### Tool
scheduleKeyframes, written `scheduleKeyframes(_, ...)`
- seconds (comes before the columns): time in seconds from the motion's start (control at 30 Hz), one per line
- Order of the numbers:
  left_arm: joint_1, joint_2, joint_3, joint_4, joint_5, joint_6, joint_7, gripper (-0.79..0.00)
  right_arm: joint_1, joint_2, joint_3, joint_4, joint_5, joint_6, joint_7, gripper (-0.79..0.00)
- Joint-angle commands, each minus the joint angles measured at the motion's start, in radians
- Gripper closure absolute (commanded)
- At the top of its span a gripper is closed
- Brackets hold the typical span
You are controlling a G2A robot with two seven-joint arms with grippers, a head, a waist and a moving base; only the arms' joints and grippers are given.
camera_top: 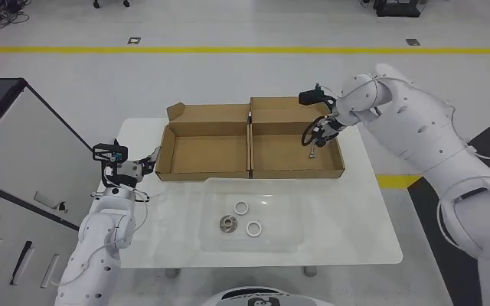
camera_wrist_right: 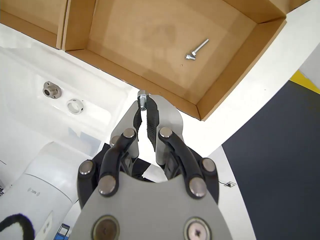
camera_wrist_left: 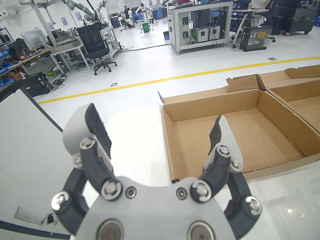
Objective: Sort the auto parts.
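Now | right gripper (camera_wrist_right: 144, 106) clamps bolt (camera_wrist_right: 142, 98) | left gripper (camera_wrist_left: 155, 116) spread | right wrist: second bolt (camera_wrist_right: 197, 49) boxed

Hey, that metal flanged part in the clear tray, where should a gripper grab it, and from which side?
Grip the flanged part by its raised round hub, coming straight down from above. The flange seems to lie flat on the clear tray, leaving little edge to pinch, while the hub stands up. Mind the white ring close beside it.
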Motion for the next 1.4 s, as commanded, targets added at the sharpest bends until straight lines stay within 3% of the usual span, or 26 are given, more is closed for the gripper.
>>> scheduleKeyframes(0.0, 0.0, 0.0, 0.0, 0.0, 0.0, 0.0, 0.0, -0.785, 0.0, 0.0, 0.0, 0.001, 0.002, -0.001, 0.001, 0.0)
scheduleKeyframes(0.43, 0.0, 0.0, 0.0, 0.0, 0.0, 0.0, 0.0, -0.785, -0.006, -0.001, 0.0, -0.002, -0.004, 0.001, -0.017, 0.0)
scheduleKeyframes(0.57, 0.0, 0.0, 0.0, 0.0, 0.0, 0.0, 0.0, -0.785, -0.017, -0.019, -0.021, 0.021, -0.037, 0.093, -0.053, 0.0)
scheduleKeyframes(0.73, 0.0, 0.0, 0.0, 0.0, 0.0, 0.0, 0.0, -0.785, 0.006, -0.094, -0.102, 0.108, -0.099, 0.199, -0.107, 0.0)
scheduleKeyframes(0.93, 0.0, 0.0, 0.0, 0.0, 0.0, 0.0, 0.0, -0.785, 0.04, -0.22, -0.19, 0.295, -0.131, 0.272, -0.162, 0.0)
scheduleKeyframes(1.17, 0.0, 0.0, 0.0, 0.0, 0.0, 0.0, 0.0, -0.785, 0.047, -0.352, -0.232, 0.505, -0.109, 0.289, -0.219, 0.0)
scheduleKeyframes(1.37, 0.0, 0.0, 0.0, 0.0, 0.0, 0.0, 0.0, -0.785, 0.042, -0.437, -0.241, 0.65, -0.093, 0.284, -0.259, 0.0)
